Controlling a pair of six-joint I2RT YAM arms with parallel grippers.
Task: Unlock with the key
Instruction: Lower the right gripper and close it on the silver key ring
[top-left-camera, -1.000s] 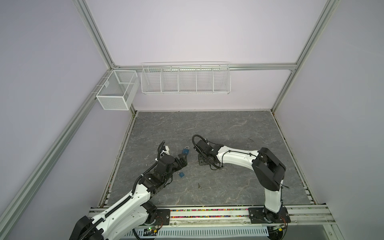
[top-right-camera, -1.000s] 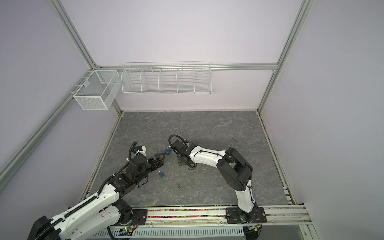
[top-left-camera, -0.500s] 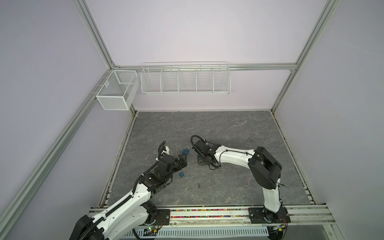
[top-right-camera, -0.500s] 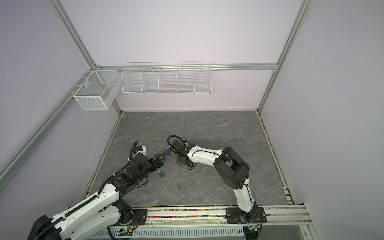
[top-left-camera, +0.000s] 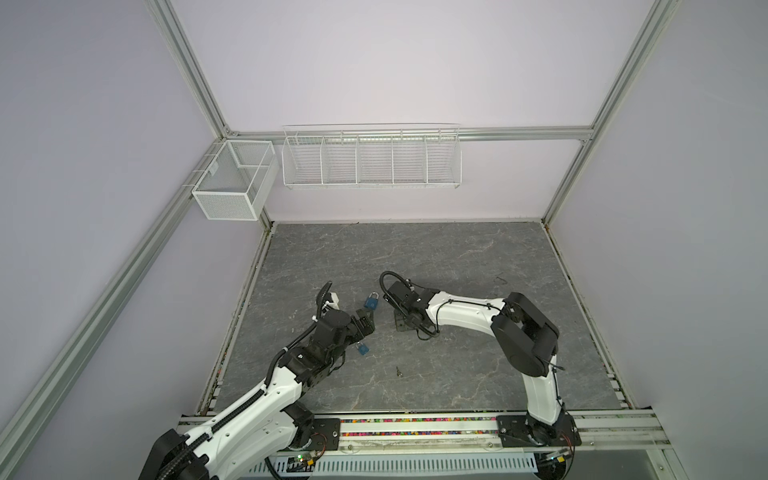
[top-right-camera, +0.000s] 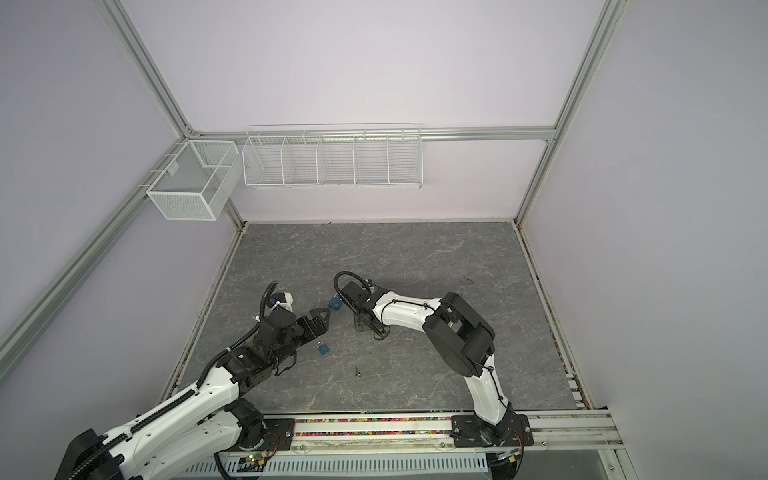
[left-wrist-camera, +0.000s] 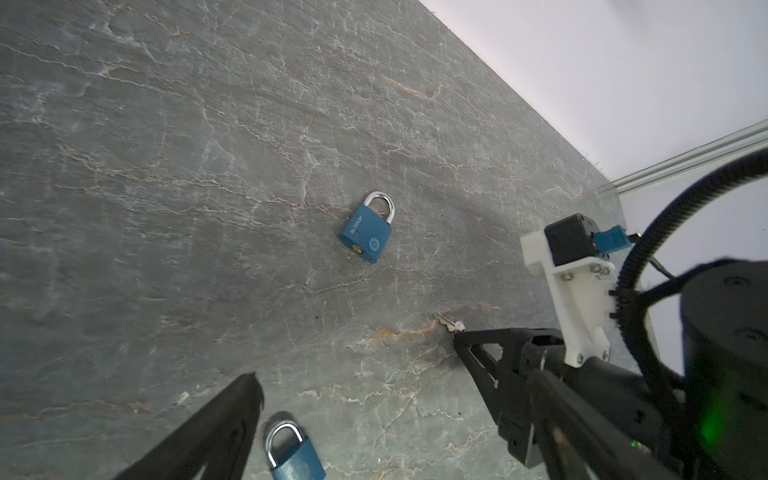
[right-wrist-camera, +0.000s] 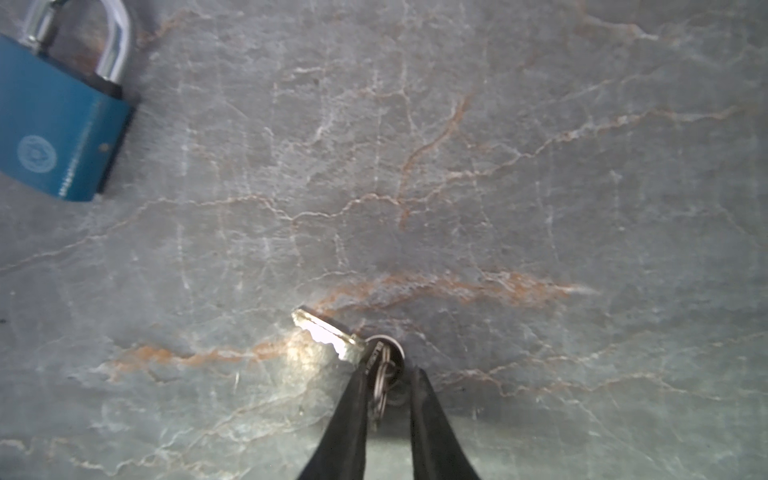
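Note:
A silver key (right-wrist-camera: 322, 332) on a ring lies on the grey floor. Its head and ring sit between the narrowed fingers (right-wrist-camera: 349, 415) of my right gripper (right-wrist-camera: 388, 374), which points down at the floor (top-left-camera: 400, 326). A thin shadow shows at one finger. In the left wrist view the key's blade (left-wrist-camera: 446, 322) sticks out from that gripper's tip. One blue padlock (top-left-camera: 372, 301) (right-wrist-camera: 54, 137) lies shut beside it. A second blue padlock (top-left-camera: 362, 348) (left-wrist-camera: 297, 457) lies under my left gripper (top-left-camera: 369, 324), which hovers wide open and empty (left-wrist-camera: 390, 399).
Another small key (top-left-camera: 399, 371) lies loose on the floor nearer the front rail. A white wire rack (top-left-camera: 371, 160) hangs on the back frame and a mesh basket (top-left-camera: 232, 185) on the left frame. Purple walls close in the grey floor (top-left-camera: 415, 257) on three sides.
My right gripper's jaws have narrowed round the key's head, and that arm has edged slightly left. The left arm and both padlocks have stayed put.

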